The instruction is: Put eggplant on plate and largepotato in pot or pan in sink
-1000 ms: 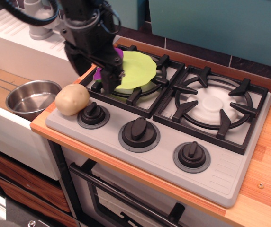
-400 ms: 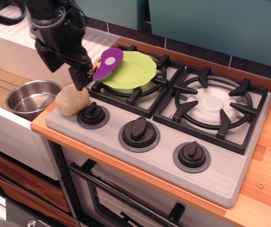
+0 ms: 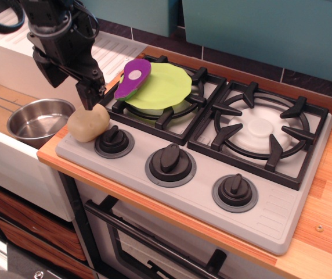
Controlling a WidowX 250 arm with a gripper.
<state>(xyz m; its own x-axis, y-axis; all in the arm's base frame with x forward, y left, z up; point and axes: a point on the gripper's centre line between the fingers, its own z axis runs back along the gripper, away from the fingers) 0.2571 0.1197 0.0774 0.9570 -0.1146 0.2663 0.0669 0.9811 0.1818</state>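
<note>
Observation.image view: eggplant (image 3: 133, 77) rests on plate (image 3: 159, 86) rim, first half apparently done. Claw (image 3: 90, 97) hangs just above largepotato (image 3: 88, 122) at stove's left corner; open or closed, cannot tell. Pot (image 3: 38, 120) waits in sink (image 3: 3, 152), beside potato.

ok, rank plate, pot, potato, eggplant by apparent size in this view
1. plate, widest, though the eggplant covers its left edge
2. pot, a bit smaller; it sits lower, in the sink, so this ranking is unsure
3. potato and eggplant, similar in length; the potato looks bulkier
</note>
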